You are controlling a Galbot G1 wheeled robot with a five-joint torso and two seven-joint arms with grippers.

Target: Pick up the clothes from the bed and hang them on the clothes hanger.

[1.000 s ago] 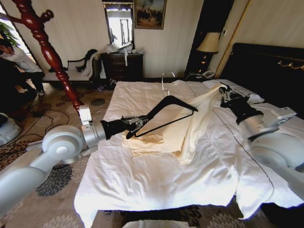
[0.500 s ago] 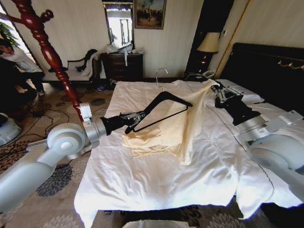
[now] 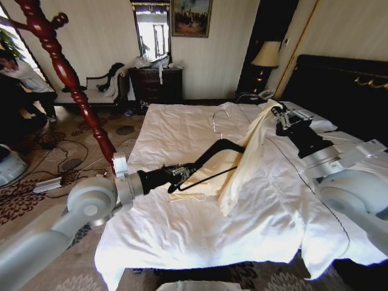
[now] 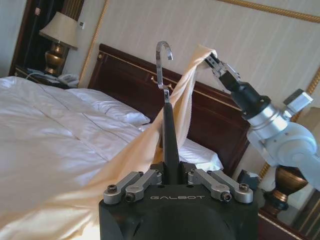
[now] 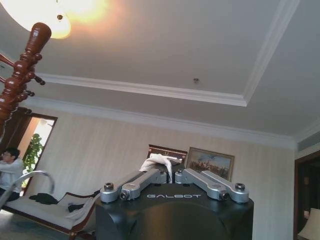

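While the right claw (image 3: 280, 113) pinches the clothes (image 3: 242, 167) up off the bed (image 3: 182, 230) at far right, the left claw (image 3: 180, 174), clamped on the clothes hanger (image 3: 212, 159), is threading it in, so next it likely needs one hanger arm inside the fabric.

This is a bedroom, probably in a hotel or a furnished home. A wide bed (image 3: 200, 200) with white bedding and a dark headboard (image 3: 339, 85) with gold trim fills the middle and the 2 o'clock side. At 1 o'clock stands a table lamp (image 3: 267, 56). At 12 o'clock hang a framed painting (image 3: 191, 17) and a mirror (image 3: 153, 31) over a dark dresser (image 3: 159, 83). At 10 o'clock stands a chaise (image 3: 100, 91) on patterned carpet (image 3: 73, 233).
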